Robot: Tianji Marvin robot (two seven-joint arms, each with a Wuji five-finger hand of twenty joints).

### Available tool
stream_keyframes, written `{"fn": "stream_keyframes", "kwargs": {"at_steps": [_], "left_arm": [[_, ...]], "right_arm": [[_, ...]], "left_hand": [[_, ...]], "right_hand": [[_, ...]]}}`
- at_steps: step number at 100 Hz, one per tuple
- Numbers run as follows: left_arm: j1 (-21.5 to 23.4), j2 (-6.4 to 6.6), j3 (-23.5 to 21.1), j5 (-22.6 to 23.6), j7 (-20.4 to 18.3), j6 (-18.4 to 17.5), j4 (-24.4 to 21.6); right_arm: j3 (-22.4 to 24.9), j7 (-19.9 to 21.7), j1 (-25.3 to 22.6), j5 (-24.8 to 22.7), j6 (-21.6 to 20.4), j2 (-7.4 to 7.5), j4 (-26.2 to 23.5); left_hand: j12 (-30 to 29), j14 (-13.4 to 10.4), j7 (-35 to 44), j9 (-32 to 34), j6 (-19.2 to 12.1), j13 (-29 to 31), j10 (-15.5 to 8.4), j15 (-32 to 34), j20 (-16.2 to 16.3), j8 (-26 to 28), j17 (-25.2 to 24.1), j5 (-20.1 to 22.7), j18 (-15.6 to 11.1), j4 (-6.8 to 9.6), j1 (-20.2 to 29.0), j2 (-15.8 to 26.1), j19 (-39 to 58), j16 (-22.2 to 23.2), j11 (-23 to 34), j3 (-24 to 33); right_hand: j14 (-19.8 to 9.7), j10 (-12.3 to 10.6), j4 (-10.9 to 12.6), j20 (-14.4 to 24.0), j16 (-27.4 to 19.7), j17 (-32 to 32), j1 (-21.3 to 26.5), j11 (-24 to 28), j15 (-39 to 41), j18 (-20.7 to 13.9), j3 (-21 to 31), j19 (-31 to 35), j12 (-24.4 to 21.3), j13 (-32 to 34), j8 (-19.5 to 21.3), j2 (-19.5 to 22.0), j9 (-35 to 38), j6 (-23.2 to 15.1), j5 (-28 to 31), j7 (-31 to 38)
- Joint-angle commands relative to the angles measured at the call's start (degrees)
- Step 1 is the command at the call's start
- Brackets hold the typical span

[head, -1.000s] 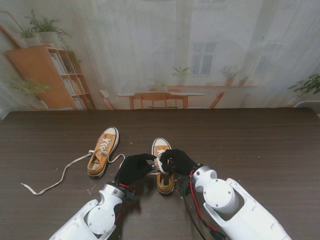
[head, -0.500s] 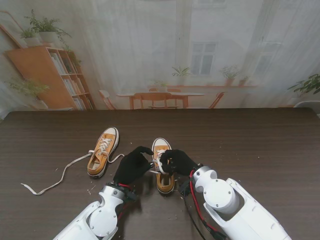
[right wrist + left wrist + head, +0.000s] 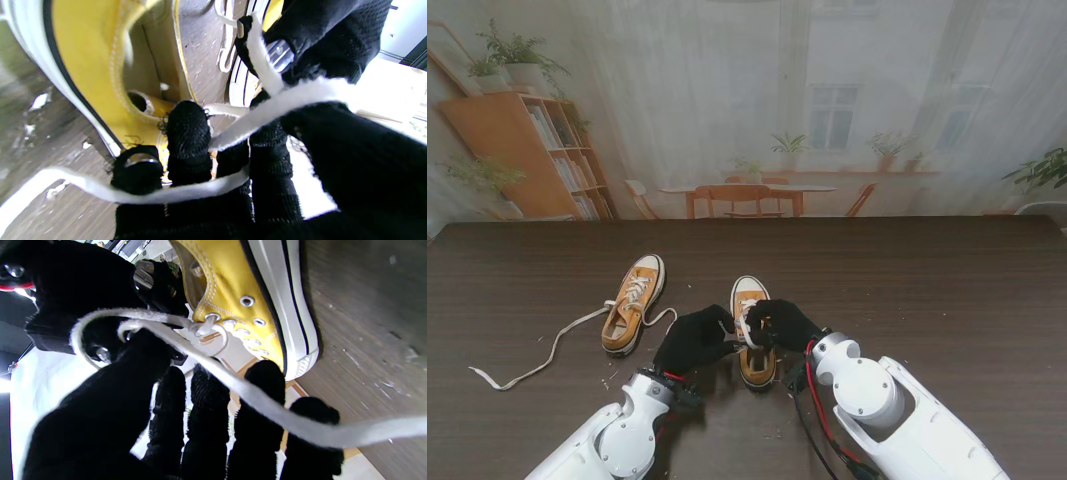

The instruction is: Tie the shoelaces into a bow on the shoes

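Dark wooden bench (image 3: 947,290) across the lower frame. Second yellow sneaker (image 3: 633,303) left of centre, lace trailing loose. Yellow sneaker (image 3: 752,345) at lower centre, flanked by both gloved hands. Right hand (image 3: 779,322) fingers (image 3: 188,133) curled holding its white shoelace (image 3: 283,98). Left hand (image 3: 695,338) fingers (image 3: 206,413) narrow, lace draped across; grip cannot be told.

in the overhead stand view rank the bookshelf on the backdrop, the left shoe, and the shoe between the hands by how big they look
1. bookshelf, clearly largest.
2. left shoe.
3. shoe between the hands, though both hands hide part of it, so this ranking is unsure.
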Motion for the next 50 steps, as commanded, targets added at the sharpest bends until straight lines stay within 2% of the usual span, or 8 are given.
{"fn": "stream_keyframes", "kwargs": {"at_steps": [1,6,7,12,18,28,40,50], "left_arm": [[-0.1,-0.02,0.1,-1.3,-0.7,-0.5,0.3],[-0.2,-0.05,0.2,-1.3,-0.6,-0.6,0.5],[-0.3,-0.05,0.2,-1.3,-0.6,-0.6,0.6],[-0.4,-0.03,0.3,-1.3,-0.8,-0.5,0.7],[-0.6,-0.03,0.4,-1.5,-1.0,-0.4,0.9],[-0.7,0.12,0.5,-1.6,-1.6,-0.7,1.1],[-0.8,0.61,0.6,-1.1,-3.1,-1.0,1.0],[-0.9,1.02,0.7,-1.5,-4.9,-0.7,0.8]], "right_arm": [[-0.1,0.7,0.1,0.0,0.0,0.05,-0.2],[-0.1,0.6,0.2,0.1,-0.1,0.01,-0.1],[-0.1,0.6,0.2,0.1,-0.1,0.0,-0.1],[-0.1,0.6,0.2,0.1,-0.2,-0.01,-0.1],[-0.2,0.6,0.3,0.2,-0.4,0.0,-0.1],[-0.2,0.5,0.3,0.2,-0.6,-0.06,-0.2],[-0.1,0.3,0.2,0.2,-0.6,-0.06,-0.2],[0.0,0.3,0.1,0.2,-0.7,-0.04,-0.3]], "left_hand": [[-1.6,-0.9,-0.4,2.5,-6.5,2.6,-1.4,-0.3,-0.9,-3.7,1.4,3.3,2.1,-0.84,-1.0,-2.3,0.3,0.3,-0.7,-2.7],[-2.1,-0.7,-3.8,3.5,-6.0,2.9,-1.1,-0.4,-1.2,-8.5,1.6,6.2,2.5,-0.69,-1.2,-1.5,0.3,0.2,-1.4,-3.2],[-2.2,-0.7,-6.4,3.9,-5.6,3.1,-1.2,-0.4,-1.3,-11.7,1.7,7.6,2.5,-0.63,-1.2,-1.1,0.3,0.2,-1.6,-3.2],[-2.3,-0.6,-11.4,5.0,-4.4,3.4,-1.1,-0.3,-1.4,-18.8,1.9,10.6,2.8,-0.4,-1.2,0.0,0.4,0.2,-2.0,-3.2],[-2.3,-0.1,-16.3,5.9,-3.0,3.5,-0.9,-0.3,-1.4,-24.5,1.8,13.8,3.2,-0.21,-1.0,1.7,0.4,0.3,-2.5,-2.9],[-2.5,0.7,-24.4,7.6,-1.4,3.5,-0.7,-0.3,-1.1,-30.9,1.3,18.2,4.0,-0.37,0.0,3.9,0.3,0.4,-3.6,-3.2],[-2.6,1.1,-35.4,8.4,0.8,3.0,-0.8,-0.3,-0.2,-39.0,0.2,19.5,4.3,-0.33,1.0,6.3,0.2,0.8,-4.4,-4.1],[-2.7,1.4,-43.9,8.5,2.0,2.6,-0.6,-0.2,1.0,-37.9,-0.5,18.7,4.4,-0.24,0.0,9.0,0.1,1.2,-5.0,-2.8]], "right_hand": [[0.2,-0.6,0.9,0.1,1.0,-0.1,0.5,-0.2,-0.1,-0.1,0.6,1.7,0.1,0.2,0.9,1.1,0.1,-5.1,-0.5,0.1],[0.2,-0.6,0.9,0.1,1.0,-0.1,0.6,-0.2,-0.1,-0.1,0.6,1.7,0.1,0.2,0.9,1.0,0.1,-5.1,-0.6,0.1],[0.2,-0.6,0.9,0.1,1.0,-0.1,0.6,-0.1,-0.1,-0.1,0.6,1.7,0.1,0.2,0.9,1.0,0.1,-5.0,-0.6,0.0],[0.2,-0.6,0.8,0.1,1.0,-0.1,0.6,-0.2,-0.1,-0.1,0.6,1.7,0.1,0.2,0.8,1.0,0.1,-5.0,-0.6,0.0],[0.2,-0.6,0.8,0.1,1.0,-0.1,0.5,-0.1,-0.1,-0.1,0.6,1.7,0.0,0.2,0.8,1.1,0.1,-5.0,-0.6,0.0],[0.2,-0.6,0.7,0.1,1.0,-0.1,0.6,-0.2,-0.1,-0.1,0.6,1.7,0.0,0.2,0.8,1.1,0.1,-5.1,-0.6,0.0],[0.1,-0.6,0.7,0.1,1.0,-0.1,0.6,-0.1,-0.1,-0.1,0.6,1.7,0.0,0.2,0.8,1.1,0.1,-5.1,-0.6,0.0],[0.2,-0.6,0.6,0.1,1.0,-0.1,0.6,-0.2,-0.1,-0.1,0.6,1.7,0.0,0.2,0.8,1.1,0.0,-5.1,-0.7,0.0]]}}
